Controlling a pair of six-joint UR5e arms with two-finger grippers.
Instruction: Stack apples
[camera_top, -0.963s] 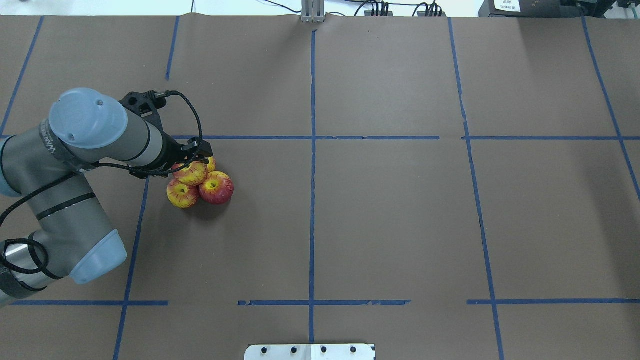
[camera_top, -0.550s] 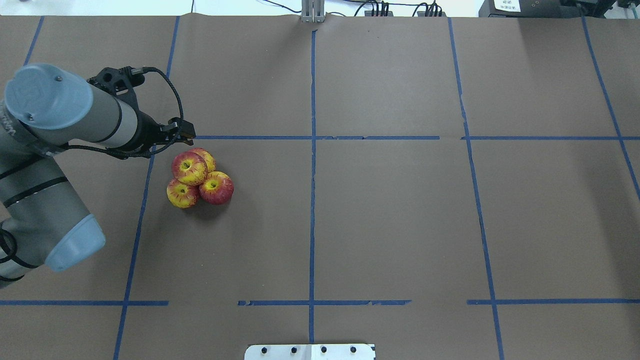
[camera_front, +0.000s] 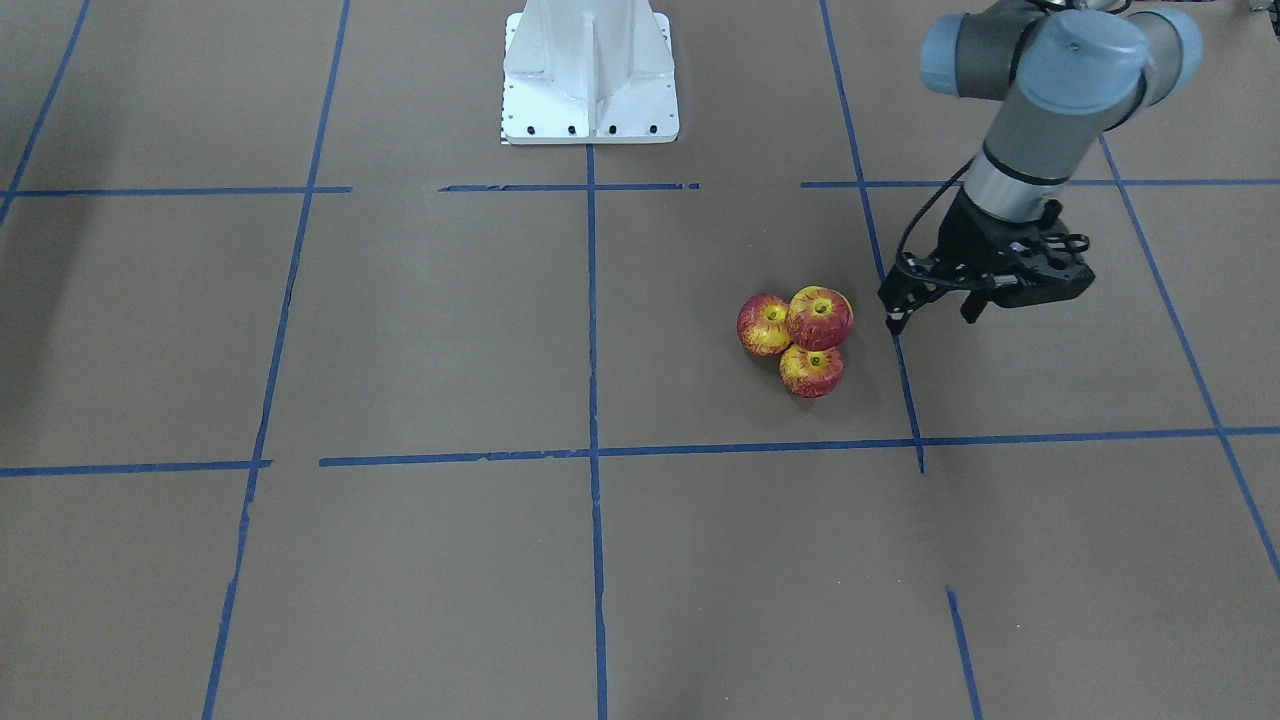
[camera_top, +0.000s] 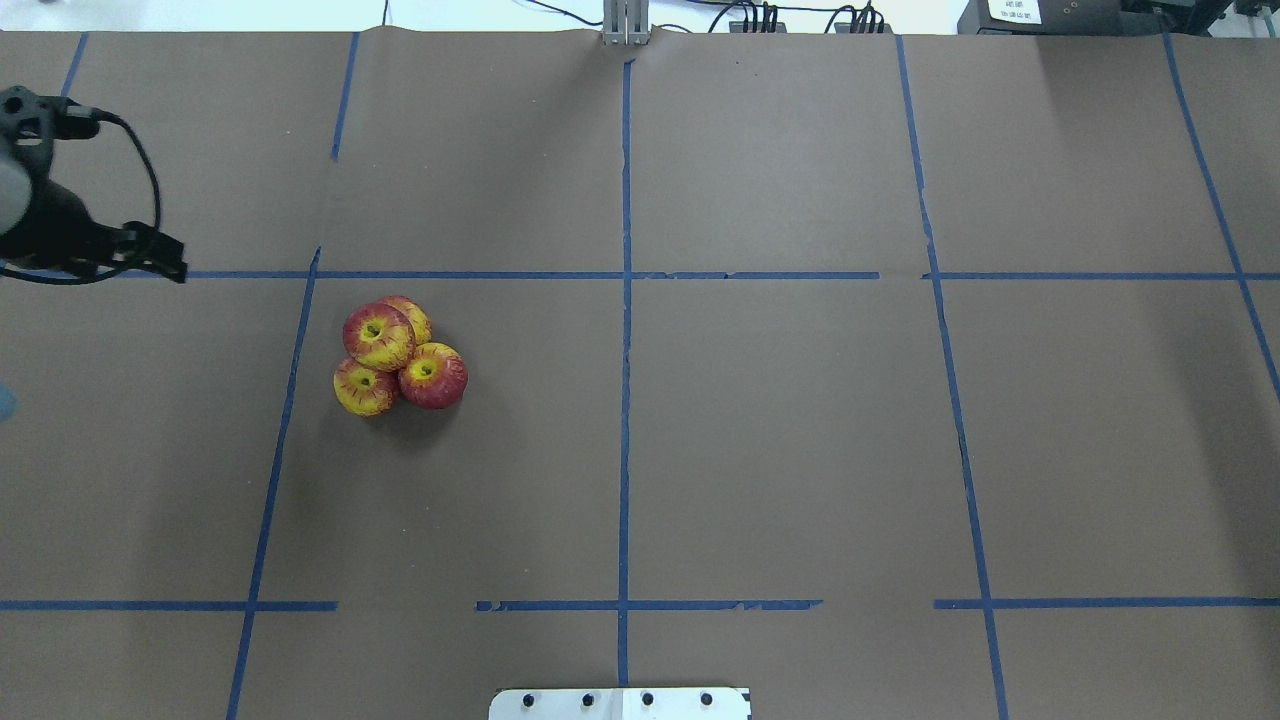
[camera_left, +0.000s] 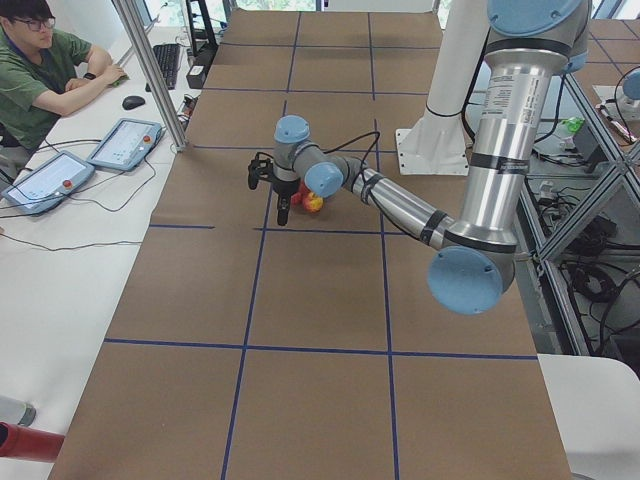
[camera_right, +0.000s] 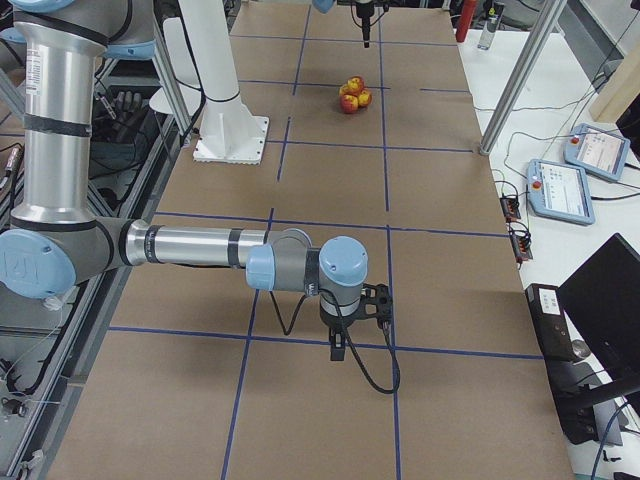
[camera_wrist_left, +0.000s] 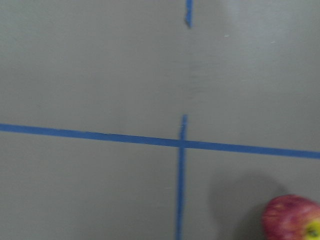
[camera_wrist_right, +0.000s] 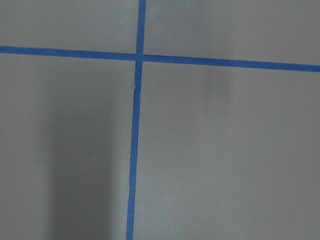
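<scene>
Four red and yellow apples (camera_top: 432, 375) lie in a pile left of the table's middle. One apple (camera_top: 378, 336) rests on top of the other three. The pile also shows in the front view (camera_front: 820, 317), small in the exterior left view (camera_left: 312, 203) and the exterior right view (camera_right: 352, 95). One apple (camera_wrist_left: 295, 218) shows in the corner of the left wrist view. My left gripper (camera_front: 930, 318) is open and empty, apart from the pile, out toward the table's left side (camera_top: 165, 262). My right gripper (camera_right: 340, 345) hangs over bare table far from the apples. I cannot tell whether it is open or shut.
Brown paper with blue tape lines (camera_top: 625, 400) covers the table. The white robot base (camera_front: 590, 70) stands at the near edge. An operator (camera_left: 40, 60) sits by tablets (camera_left: 125, 143) on a side table beyond the far edge.
My left gripper has drawn back from the top apple toward the left edge of the overhead view. The apple stays on the pile. The pile has not moved.
</scene>
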